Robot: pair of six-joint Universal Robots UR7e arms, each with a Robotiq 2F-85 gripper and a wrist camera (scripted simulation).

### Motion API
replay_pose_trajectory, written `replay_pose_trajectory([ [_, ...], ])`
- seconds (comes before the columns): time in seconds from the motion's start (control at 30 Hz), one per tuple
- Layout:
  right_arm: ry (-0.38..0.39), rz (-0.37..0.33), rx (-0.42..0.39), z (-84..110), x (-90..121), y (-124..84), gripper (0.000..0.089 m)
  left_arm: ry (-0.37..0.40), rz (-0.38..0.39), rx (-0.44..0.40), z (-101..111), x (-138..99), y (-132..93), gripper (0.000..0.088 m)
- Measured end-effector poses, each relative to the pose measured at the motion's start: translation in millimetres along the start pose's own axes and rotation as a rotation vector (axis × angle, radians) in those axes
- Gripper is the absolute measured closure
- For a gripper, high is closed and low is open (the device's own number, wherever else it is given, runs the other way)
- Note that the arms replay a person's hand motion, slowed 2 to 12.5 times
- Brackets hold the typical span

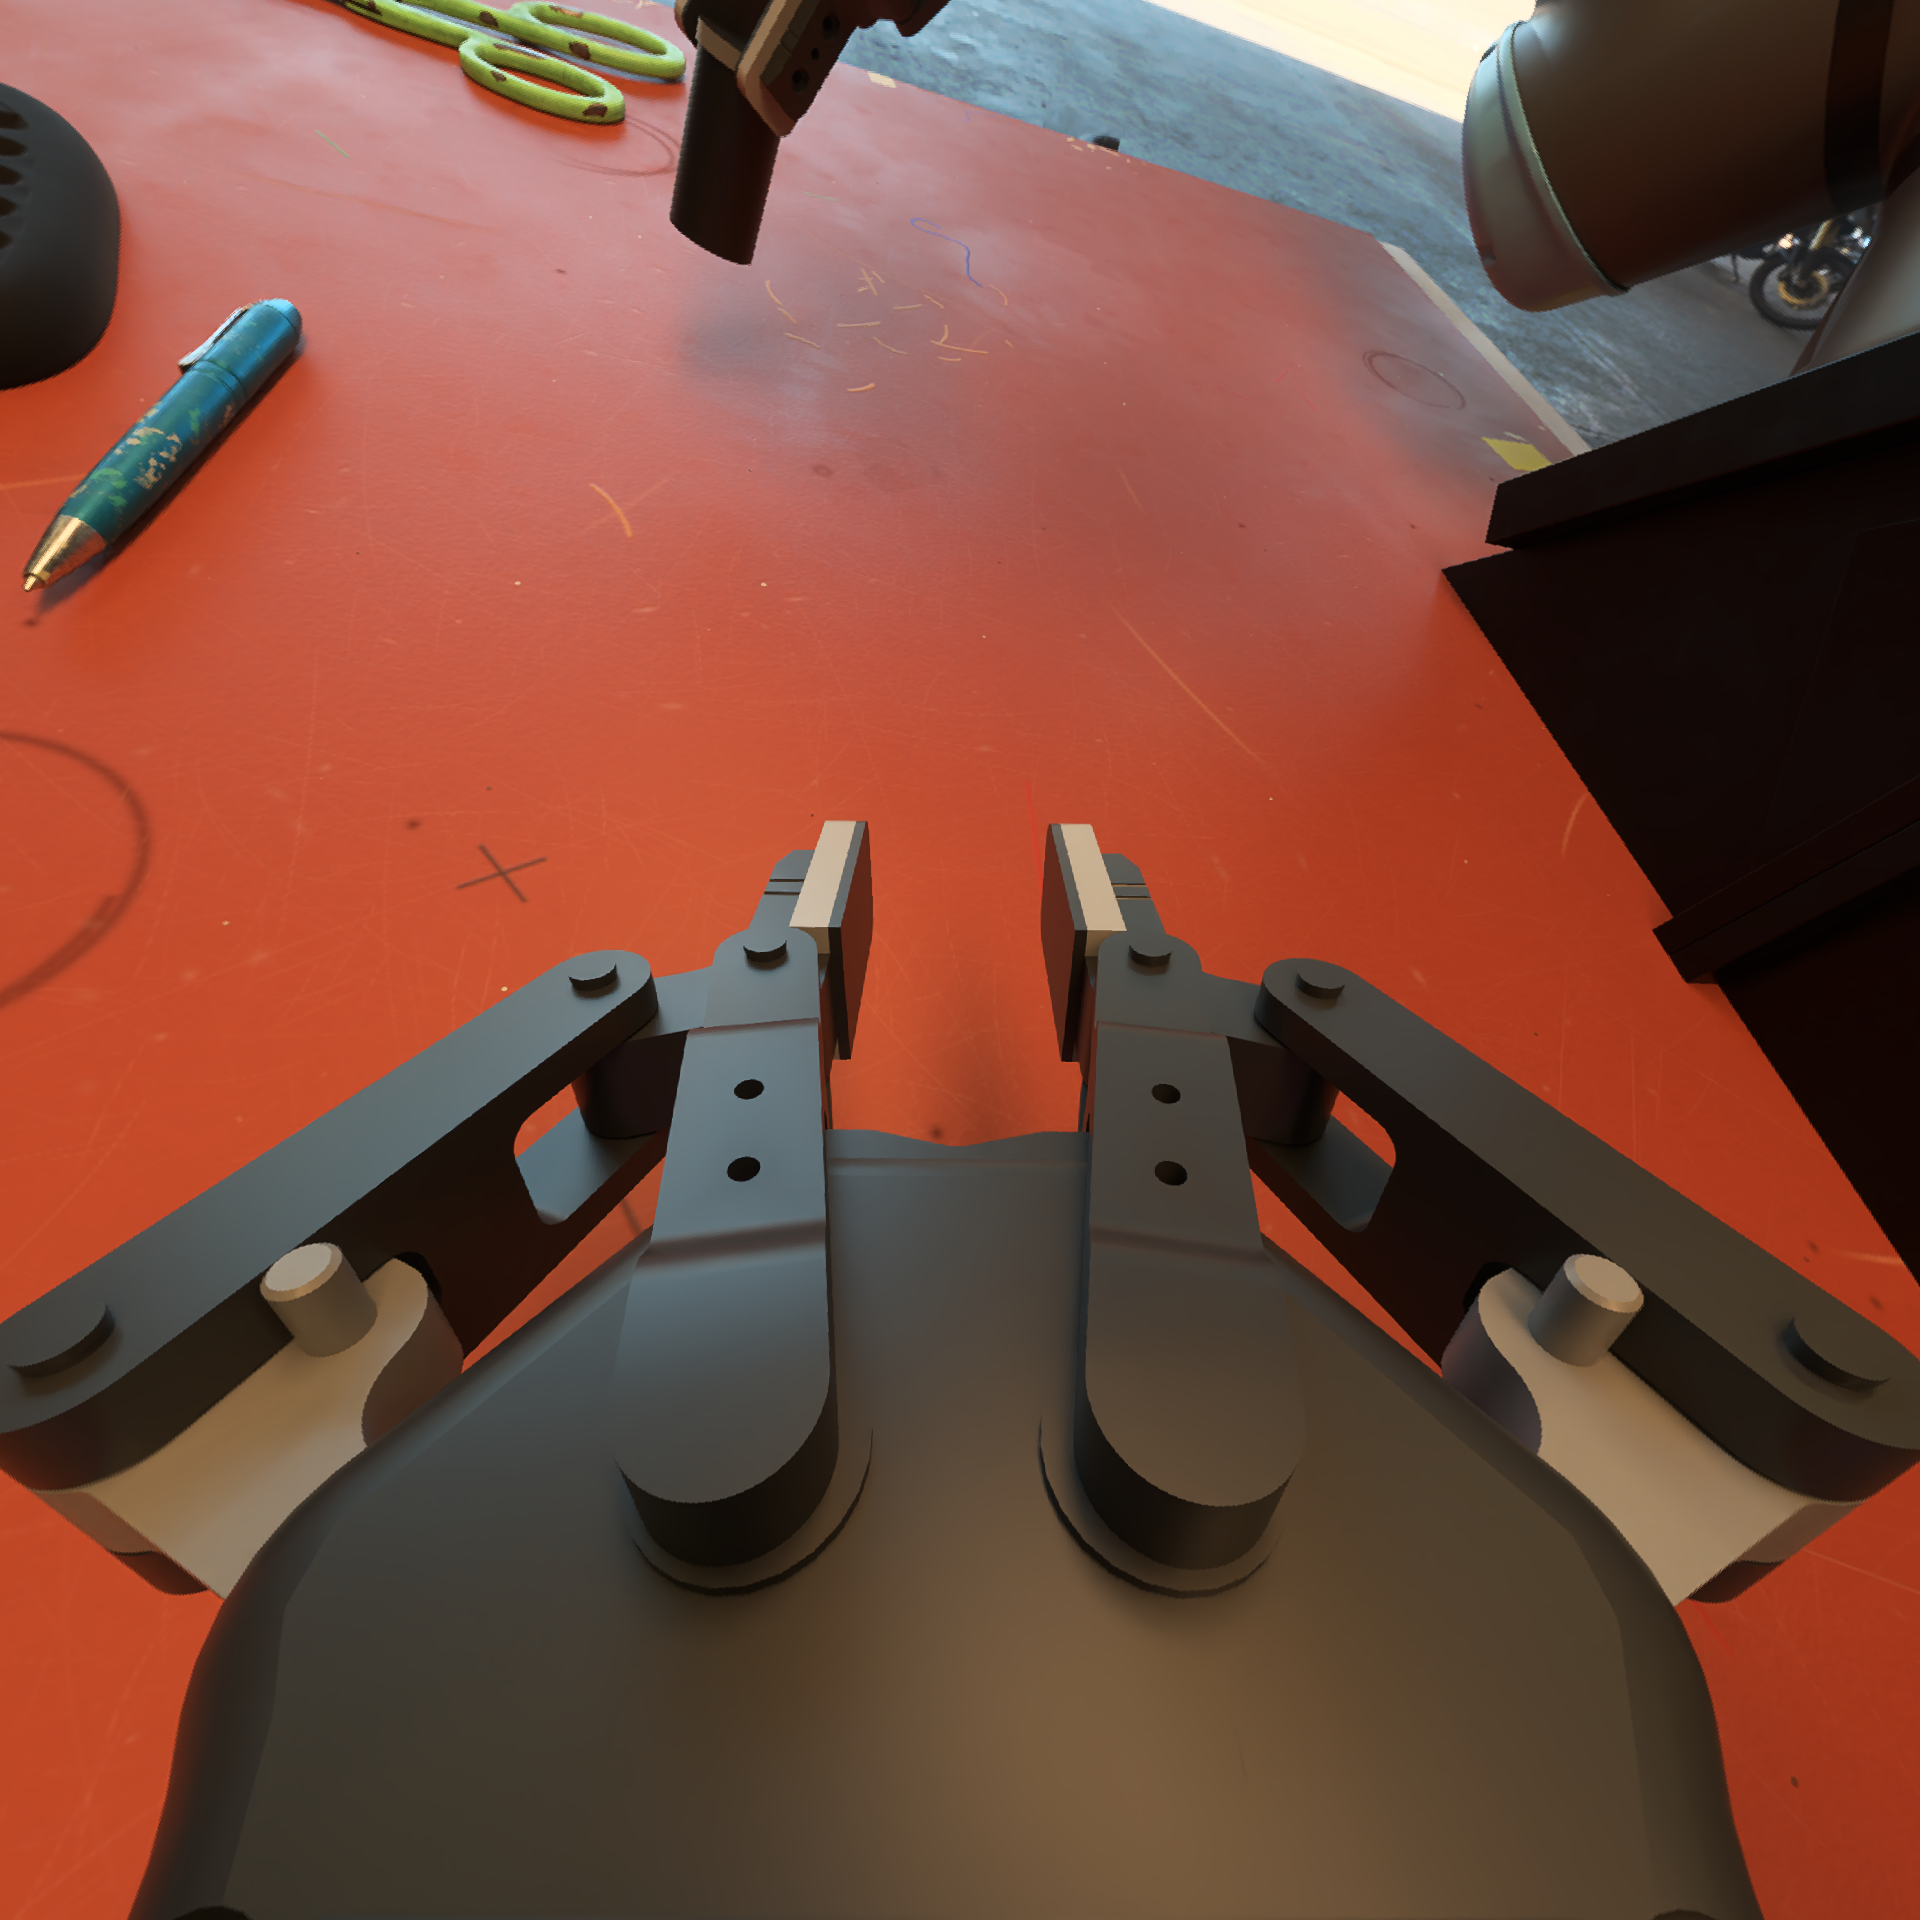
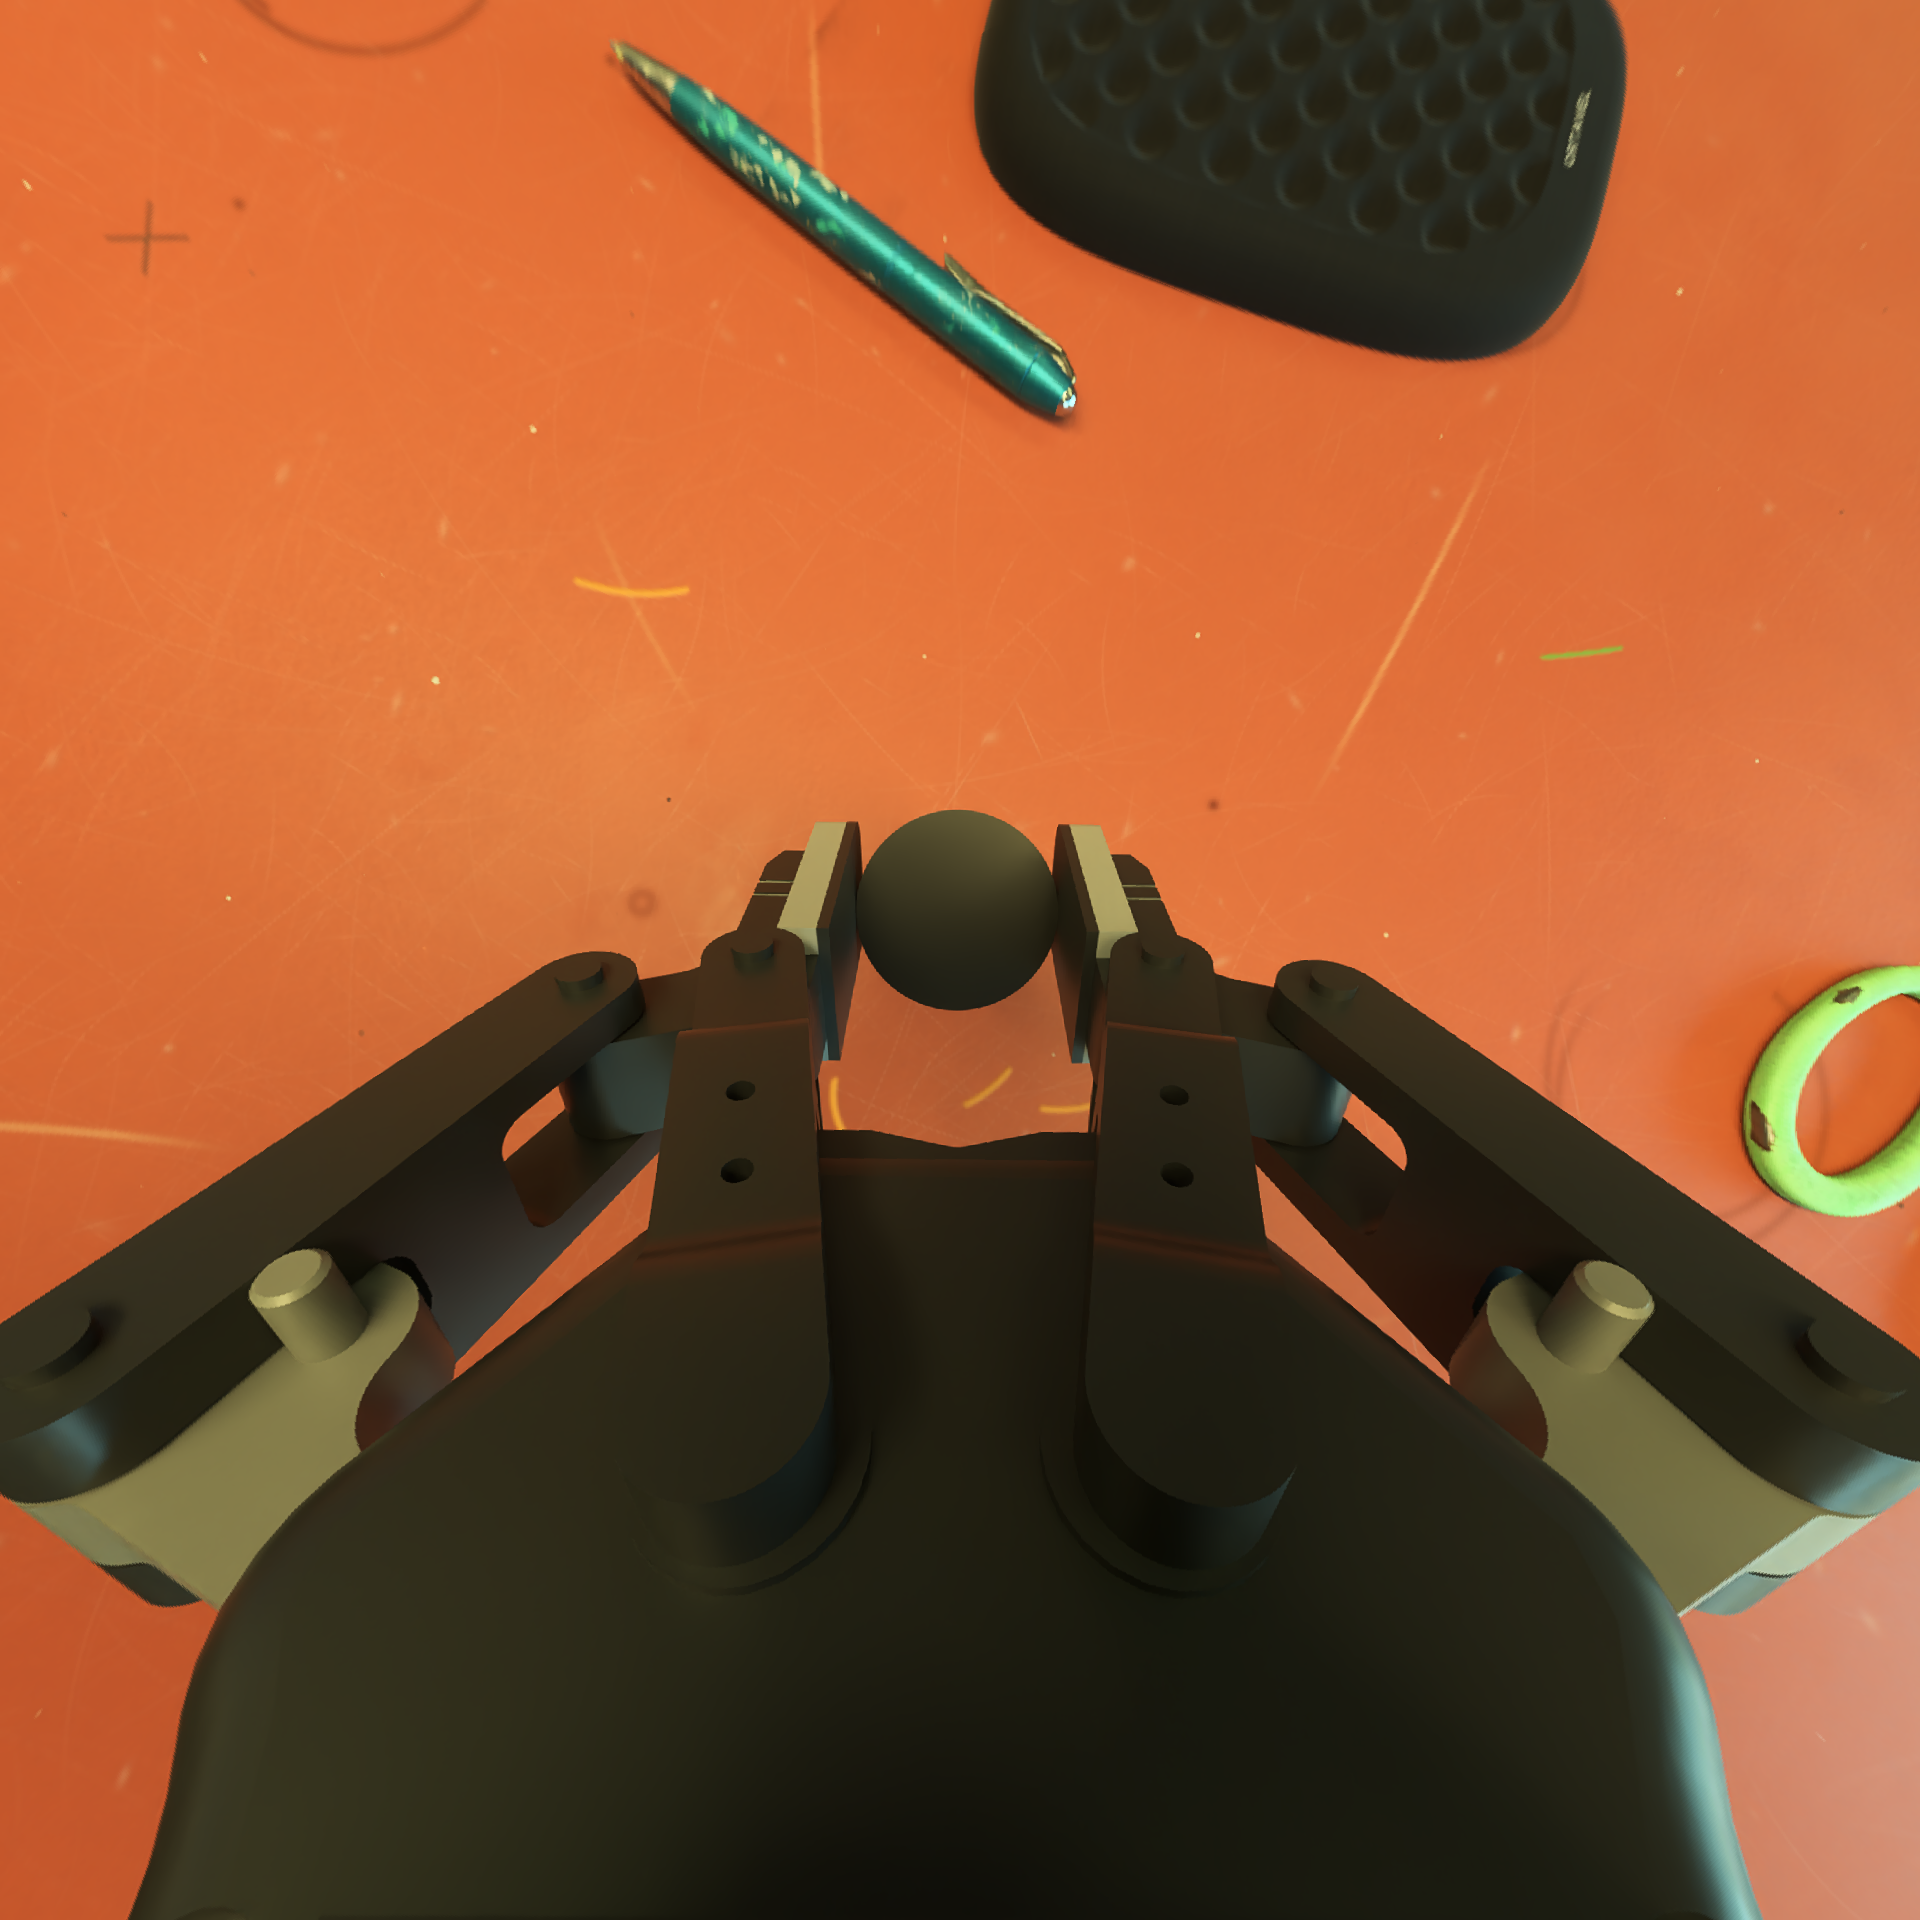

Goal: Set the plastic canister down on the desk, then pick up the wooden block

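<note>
A black plastic canister [image 2: 956,909] sits between the pads of my right gripper [image 2: 957,914], which is shut on it; I see its round end from above. In the left wrist view the same canister [image 1: 722,171] hangs tilted above the orange desk [image 1: 935,623], held near its top by the right gripper's fingers [image 1: 779,73]. My left gripper [image 1: 956,914] is open and empty, low over bare desk. No wooden block shows in either view.
A teal pen [image 1: 166,436] [image 2: 852,229] lies on the desk. A black perforated pad [image 2: 1299,166] [image 1: 42,229] lies beside it. Green scissors [image 1: 540,52] [image 2: 1829,1091] lie near the far edge. A dark box [image 1: 1745,675] stands at the right, with an arm link [image 1: 1662,145] above it.
</note>
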State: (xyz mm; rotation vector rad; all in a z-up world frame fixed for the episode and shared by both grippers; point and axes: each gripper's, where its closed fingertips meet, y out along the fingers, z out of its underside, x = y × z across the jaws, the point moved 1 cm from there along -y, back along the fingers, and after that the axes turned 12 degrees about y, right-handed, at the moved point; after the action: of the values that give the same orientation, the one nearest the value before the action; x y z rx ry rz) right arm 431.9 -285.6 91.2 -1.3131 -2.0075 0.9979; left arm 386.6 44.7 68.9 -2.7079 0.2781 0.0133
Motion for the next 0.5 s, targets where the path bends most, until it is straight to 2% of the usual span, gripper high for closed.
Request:
replay_pose_trajectory([
  [0.27, 0.036, -0.049, -0.184, 3.7, 5.9, 1.1, 0.0564, 0.001, 0.001, 0.006, 1.2, -0.1, 1.8, 0.0581],
  [0.5, 0.082, -0.068, -0.243, 17.4, 5.4, 2.1, 0.0564, 0.0, 0.002, 0.016, 3.2, -0.3, 3.7, 0.058],
])
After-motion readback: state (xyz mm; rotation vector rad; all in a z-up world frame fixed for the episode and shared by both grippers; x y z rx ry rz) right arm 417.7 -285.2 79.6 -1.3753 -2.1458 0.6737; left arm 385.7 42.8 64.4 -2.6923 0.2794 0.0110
